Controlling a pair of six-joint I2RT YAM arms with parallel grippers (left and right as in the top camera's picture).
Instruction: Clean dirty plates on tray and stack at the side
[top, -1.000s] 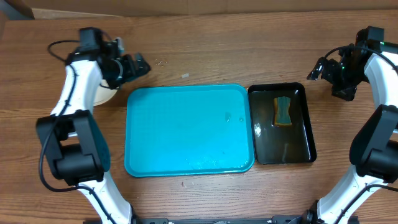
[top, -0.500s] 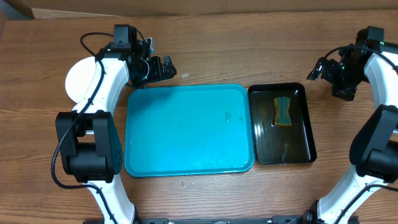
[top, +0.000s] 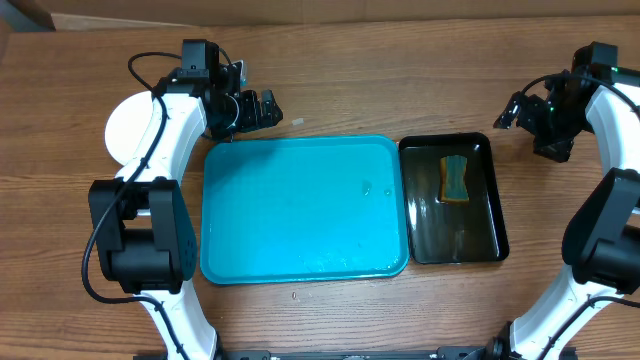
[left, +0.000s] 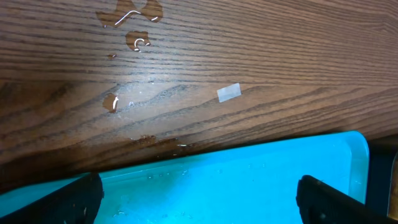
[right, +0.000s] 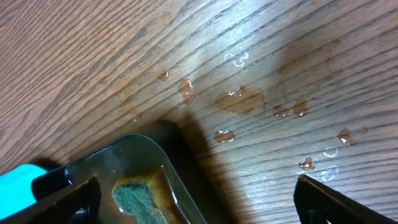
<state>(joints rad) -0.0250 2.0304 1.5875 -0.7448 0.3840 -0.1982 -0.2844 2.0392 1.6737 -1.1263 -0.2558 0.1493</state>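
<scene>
Tray (top: 300, 215): bare. Plates (top: 122, 135): off its left edge, seemingly cleaned and stacked. Left gripper (top: 264, 108), right gripper (top: 513, 112): released, empty, task apparently done.

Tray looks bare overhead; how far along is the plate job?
Done: the tray holds no plates; a white plate lies left of it, stack count hidden by the arm. In hand: nothing, left gripper and right gripper open and empty; sponge sits in the black tray. Left: apparently nothing.

smaller tray (top: 455, 235): just right of the tray (top: 300, 215)
sponge (top: 455, 178): in the smaller tray
plates (top: 122, 130): off the tray's back-left corner
</scene>
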